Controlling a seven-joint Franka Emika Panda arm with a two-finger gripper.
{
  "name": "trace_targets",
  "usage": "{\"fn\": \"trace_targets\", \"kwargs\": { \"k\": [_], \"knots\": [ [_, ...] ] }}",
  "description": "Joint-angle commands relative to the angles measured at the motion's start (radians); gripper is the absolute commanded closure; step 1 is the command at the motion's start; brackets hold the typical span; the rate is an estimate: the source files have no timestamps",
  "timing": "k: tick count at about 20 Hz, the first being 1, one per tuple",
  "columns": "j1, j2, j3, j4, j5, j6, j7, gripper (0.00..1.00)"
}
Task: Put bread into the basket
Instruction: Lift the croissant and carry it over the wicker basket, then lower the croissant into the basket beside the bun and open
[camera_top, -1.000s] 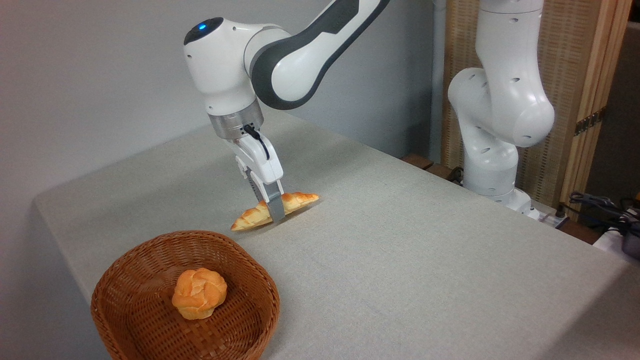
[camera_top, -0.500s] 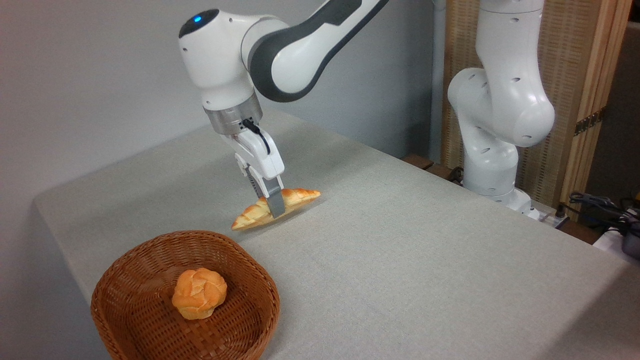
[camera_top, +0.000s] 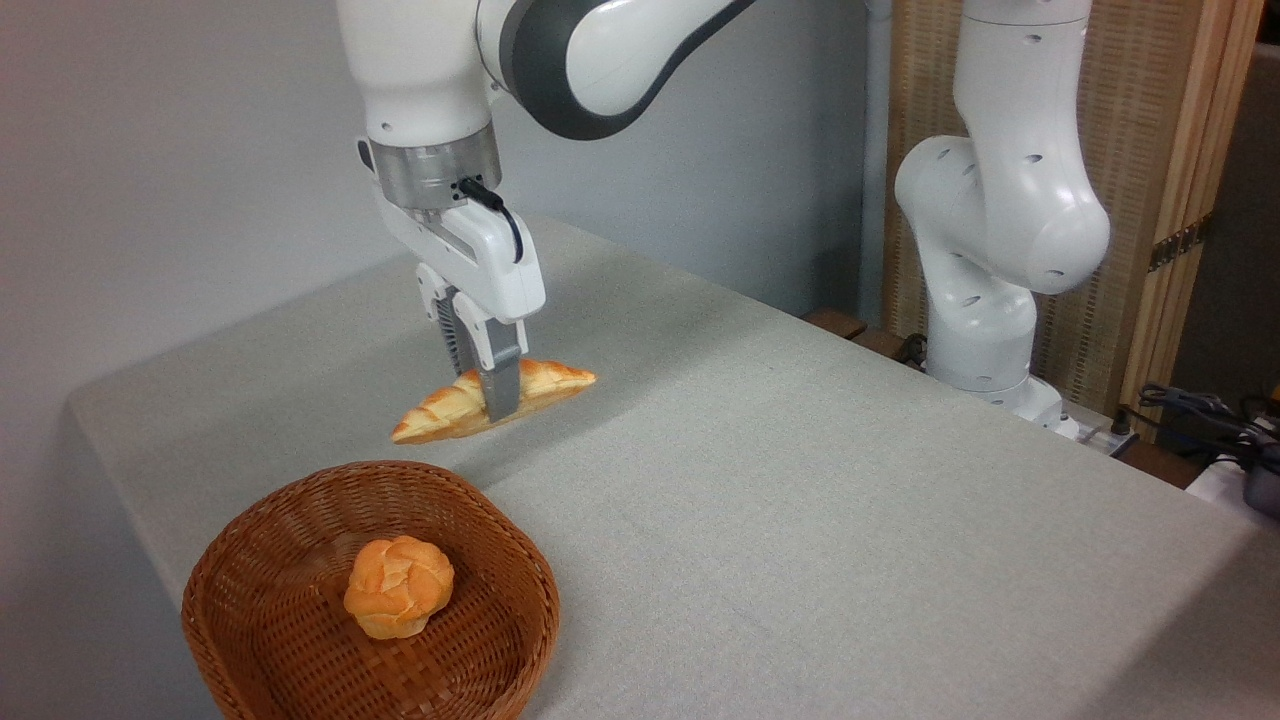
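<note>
Change since earlier frames: gripper (camera_top: 490, 400) and bread (camera_top: 492, 400) have risen off the table (camera_top: 800, 520) and shifted left, toward the basket (camera_top: 370, 595); basket and bun (camera_top: 398, 586) unchanged.

Camera view, arm: white Franka arm (camera_top: 600, 50) reaches in from upper right; wrist points straight down, black cable (camera_top: 495, 205) looped at the flange.

Camera view, gripper: fingers (camera_top: 500, 385) closed across the middle of the bread, near finger in front of the loaf, far finger mostly hidden behind it.

Camera view, bread: long pointed braided loaf, golden top with browned stripes, held roughly level with its left tip a little lower. Clear of the table, faint shadow on the cloth beneath. Sits up and just behind the basket's far rim, not over the basket's middle; left tip is nearest the rim.

Camera view, basket: round, shallow, reddish-brown wicker, at the table's near left corner, bottom edge cut by the frame.

Camera view, bun: small round knotted orange roll resting inside the basket, about at its centre.

Camera view, table: grey cloth covering; the area to the right of the basket is bare.

Camera view, background: arm base (camera_top: 985, 330) stands well right of the basket, past the table's far edge; reed screen (camera_top: 1130, 150) behind it; cables (camera_top: 1200, 415) at far right.
</note>
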Motion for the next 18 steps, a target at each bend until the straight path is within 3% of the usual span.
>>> {"fn": "trace_targets", "kwargs": {
  "k": [1, 5, 7, 9, 10, 11, 18],
  "knots": [
    [-0.002, 0.018, 0.038, 0.031, -0.04, 0.121, 0.059, 0.68],
    [-0.002, 0.054, 0.07, 0.035, -0.043, 0.253, 0.083, 0.67],
    [-0.001, 0.075, 0.075, 0.038, -0.071, 0.323, 0.108, 0.65],
    [0.001, 0.095, 0.09, 0.039, -0.118, 0.414, 0.11, 0.33],
    [0.001, 0.107, 0.09, 0.039, -0.123, 0.443, 0.108, 0.09],
    [0.001, 0.117, 0.089, 0.039, -0.126, 0.456, 0.104, 0.0],
    [-0.012, 0.121, 0.075, 0.037, -0.137, 0.454, 0.094, 0.0]
  ]
}}
